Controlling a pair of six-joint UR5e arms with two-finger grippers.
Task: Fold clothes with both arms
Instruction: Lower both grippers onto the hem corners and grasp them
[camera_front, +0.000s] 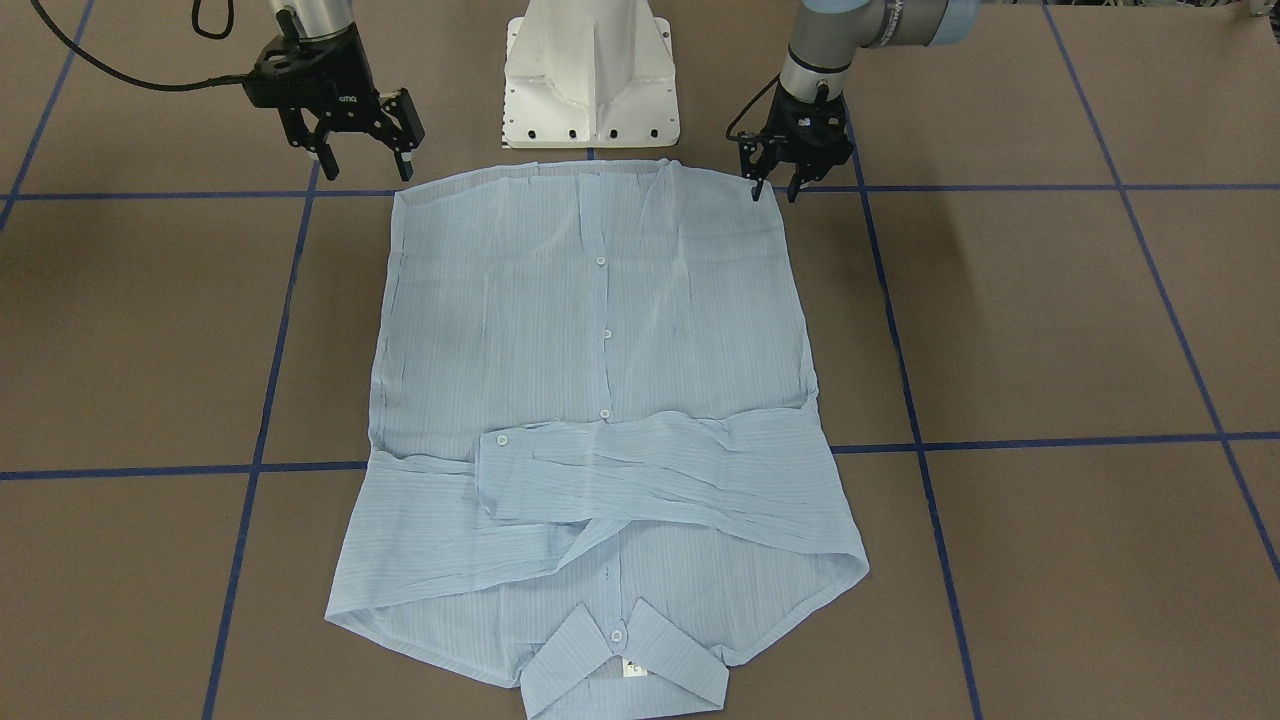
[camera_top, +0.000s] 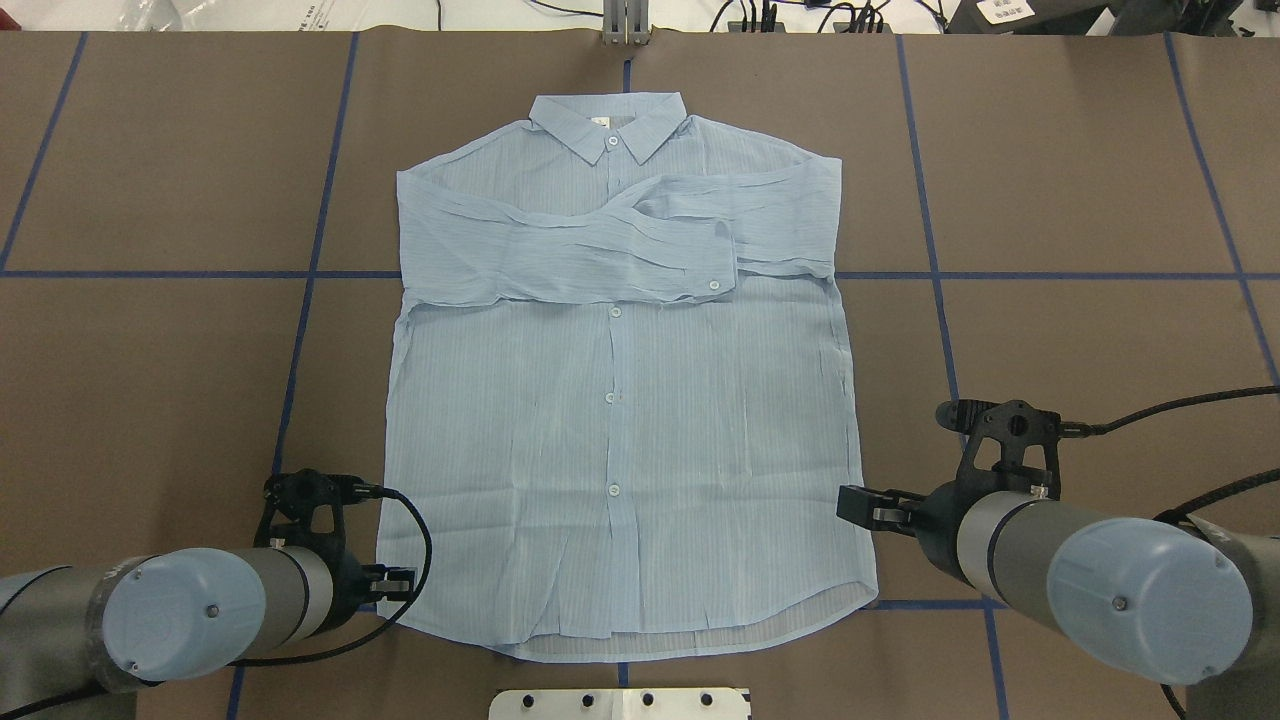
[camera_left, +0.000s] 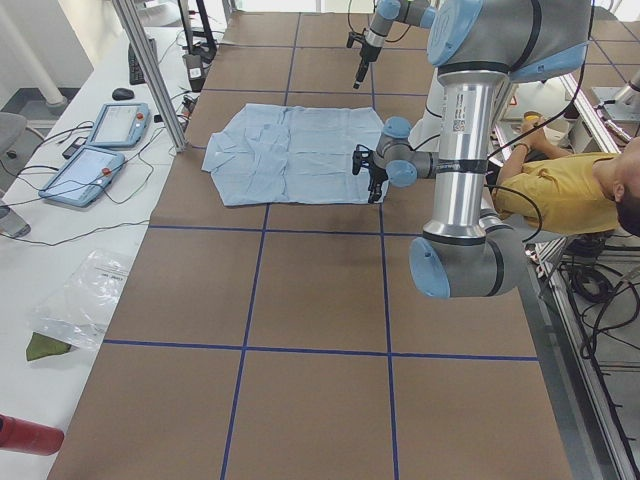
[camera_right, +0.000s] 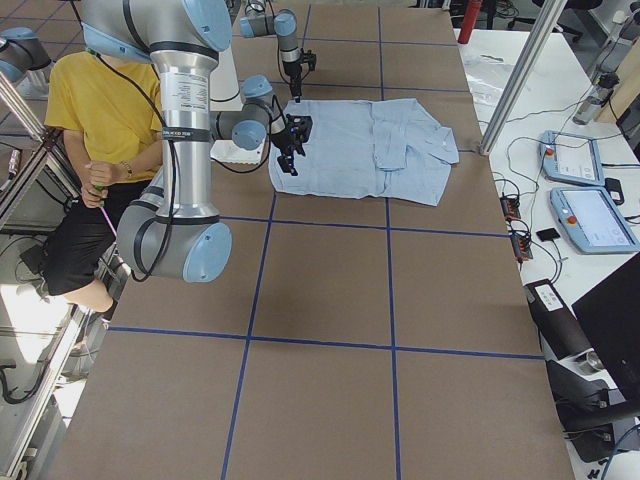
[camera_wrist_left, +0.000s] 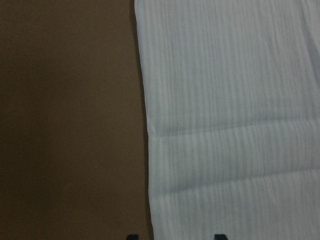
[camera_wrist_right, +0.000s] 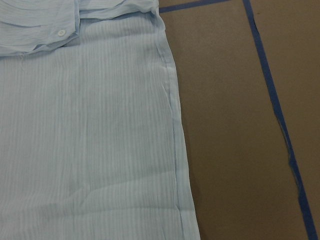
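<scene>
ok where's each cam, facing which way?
Front-facing: across table, faces robot; pedestal, left gripper, right gripper.
Overhead: behind robot, forward-down; left arm, right arm.
Exterior left: left end; left arm near.
Exterior right: right end; right arm near.
Left wrist: down, shirt edge; fingers.
Right wrist: down, opposite edge; nothing.
Shared by all: shirt.

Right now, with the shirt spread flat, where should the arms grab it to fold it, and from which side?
Probably the left hem corner and right hem corner, each pinched from its own outer edge. The shirt lies flat, sleeves already crossed over the chest, and the open left gripper and right gripper hang beside those corners.
</scene>
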